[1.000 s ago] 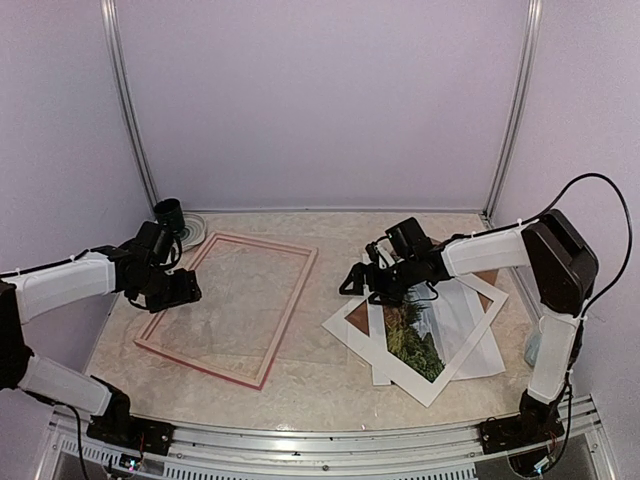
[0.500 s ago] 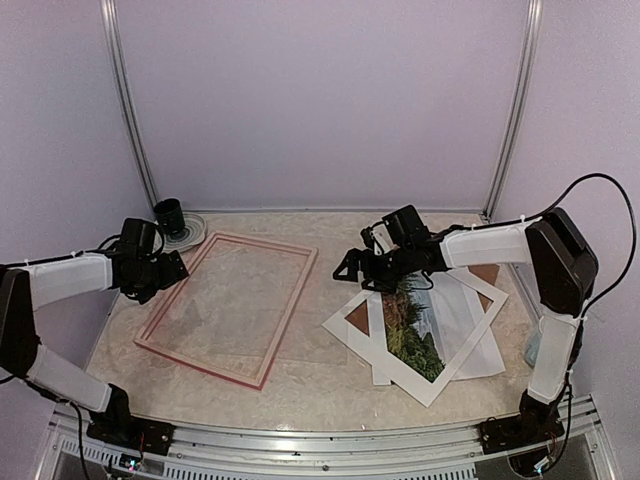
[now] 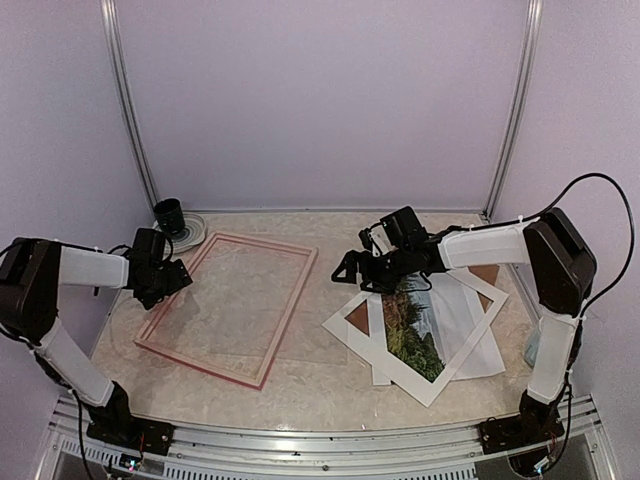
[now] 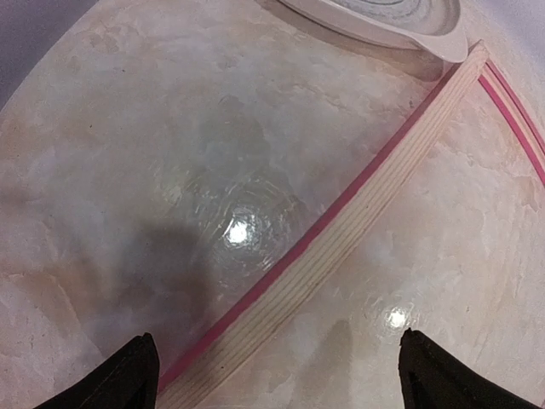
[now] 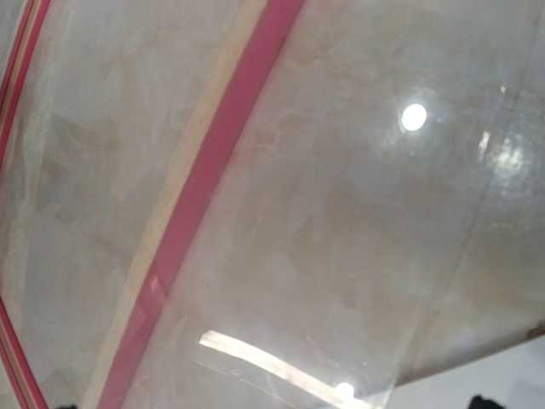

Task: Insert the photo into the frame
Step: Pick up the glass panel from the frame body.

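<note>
The frame [image 3: 228,306] lies flat at the table's left-middle, pink-red edges with a pale wood face up. In the left wrist view its left rail [image 4: 341,243] runs diagonally between my open fingers. My left gripper [image 3: 172,277] [image 4: 281,385] hovers over that rail, holding nothing. The photo [image 3: 408,322], dark green trees on a white margin, lies in a stack at the right. My right gripper [image 3: 352,272] is open and empty at the stack's left end, between the photo and the frame. The right wrist view shows the frame's right rail [image 5: 213,196].
A white mat border [image 3: 452,345] lies on top of the photo and a brown backing board [image 3: 357,318] under it. A clear sheet [image 5: 341,256] rests beside the frame's right rail. A dark cup [image 3: 168,212] stands on a white dish [image 3: 190,230] [image 4: 383,17] at the back left.
My left gripper has opened wider and drawn back to the left. My right gripper has shifted slightly toward the back.
</note>
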Robot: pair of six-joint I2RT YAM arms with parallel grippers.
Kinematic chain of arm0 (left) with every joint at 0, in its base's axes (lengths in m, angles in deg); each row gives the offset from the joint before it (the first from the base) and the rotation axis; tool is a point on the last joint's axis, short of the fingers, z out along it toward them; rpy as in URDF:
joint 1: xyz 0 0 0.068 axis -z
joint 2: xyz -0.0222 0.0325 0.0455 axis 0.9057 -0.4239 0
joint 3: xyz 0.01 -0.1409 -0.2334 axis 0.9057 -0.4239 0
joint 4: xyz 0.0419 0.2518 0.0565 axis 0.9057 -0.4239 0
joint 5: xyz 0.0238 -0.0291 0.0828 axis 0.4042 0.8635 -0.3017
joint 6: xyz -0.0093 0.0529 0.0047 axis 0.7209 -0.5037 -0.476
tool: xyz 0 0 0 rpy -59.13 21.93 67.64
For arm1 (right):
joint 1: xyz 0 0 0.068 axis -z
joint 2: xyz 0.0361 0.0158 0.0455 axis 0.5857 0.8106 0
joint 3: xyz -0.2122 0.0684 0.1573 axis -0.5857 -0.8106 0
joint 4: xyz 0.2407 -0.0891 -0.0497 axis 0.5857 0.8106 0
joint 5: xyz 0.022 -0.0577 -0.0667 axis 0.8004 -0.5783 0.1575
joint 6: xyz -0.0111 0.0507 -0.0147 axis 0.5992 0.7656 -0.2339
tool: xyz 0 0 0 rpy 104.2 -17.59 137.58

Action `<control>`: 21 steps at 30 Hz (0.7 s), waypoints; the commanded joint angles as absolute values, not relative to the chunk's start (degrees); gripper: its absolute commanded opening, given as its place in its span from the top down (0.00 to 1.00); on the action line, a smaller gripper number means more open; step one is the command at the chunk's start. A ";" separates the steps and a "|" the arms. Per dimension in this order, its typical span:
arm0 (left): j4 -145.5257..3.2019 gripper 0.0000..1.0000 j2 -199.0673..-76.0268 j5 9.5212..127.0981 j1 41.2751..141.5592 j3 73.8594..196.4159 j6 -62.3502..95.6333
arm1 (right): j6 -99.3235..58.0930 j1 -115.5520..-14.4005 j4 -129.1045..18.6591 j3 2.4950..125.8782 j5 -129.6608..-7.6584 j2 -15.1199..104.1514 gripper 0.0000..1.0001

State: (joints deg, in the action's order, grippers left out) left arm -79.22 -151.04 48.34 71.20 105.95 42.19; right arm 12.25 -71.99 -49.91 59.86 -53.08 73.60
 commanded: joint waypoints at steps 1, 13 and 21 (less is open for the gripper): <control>-75.75 0.04 -153.53 48.35 70.63 105.09 42.84 | 11.24 -72.72 -49.75 59.95 -54.06 73.89 0.01; -68.96 0.08 -152.38 58.33 71.30 100.39 44.25 | 10.11 -72.76 -47.41 63.20 -55.09 76.20 0.01; -70.00 0.09 -149.82 57.08 73.31 98.21 45.36 | 8.78 -71.10 -43.00 68.20 -58.11 78.12 0.01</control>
